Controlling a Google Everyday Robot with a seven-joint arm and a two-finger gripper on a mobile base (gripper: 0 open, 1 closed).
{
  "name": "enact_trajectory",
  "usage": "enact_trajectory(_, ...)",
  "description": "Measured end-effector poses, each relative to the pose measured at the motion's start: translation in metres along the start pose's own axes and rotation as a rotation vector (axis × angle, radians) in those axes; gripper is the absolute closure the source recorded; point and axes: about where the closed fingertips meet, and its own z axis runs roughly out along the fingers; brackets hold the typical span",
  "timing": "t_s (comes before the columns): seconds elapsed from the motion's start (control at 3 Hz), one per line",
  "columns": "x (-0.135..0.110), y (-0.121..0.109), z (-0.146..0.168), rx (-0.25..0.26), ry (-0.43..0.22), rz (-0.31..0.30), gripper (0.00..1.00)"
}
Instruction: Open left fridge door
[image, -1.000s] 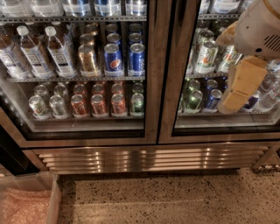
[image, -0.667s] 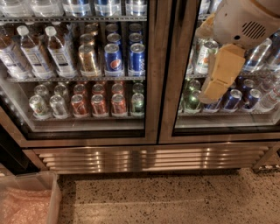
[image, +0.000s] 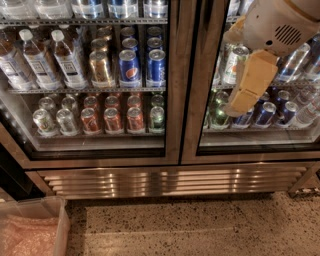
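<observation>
Gripper (image: 240, 102): upper right of the scene, a tan claw hanging down and slightly left from the white arm housing (image: 282, 25). It stands wide; it holds nothing that we can see. It sits in front of the right door (image: 260, 142), just right of the centre seam, over green-and-white and dark blue cans. We cannot tell if it touches the glass.

Left door (image: 95, 80): to the left of the claw and apart from it. Its steel frame lies flush with the right door's frame, so we note it as shut. Through its glass, on the upper shelf, bottles of brown drink at left, a gold can (image: 102, 67), then Pepsi cans (image: 131, 67) nearest the seam. On the lower shelf, a row of silver, red and green cans (image: 106, 119).

Fridge (image: 182, 125): fills the far side of the scene. Its ribbed grille (image: 170, 182) runs along the base.

Near side: speckled floor (image: 200, 225). A clear bin (image: 61, 225) with pinkish contents sits at near left.
</observation>
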Motion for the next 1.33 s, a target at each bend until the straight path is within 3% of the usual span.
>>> enact_trajectory(0.67,-0.023,-0.043,0.013,0.038,-0.111,0.008,0.00)
enact_trajectory(1.33,-0.027,-0.044,0.017,0.035,-0.140,0.012,0.00)
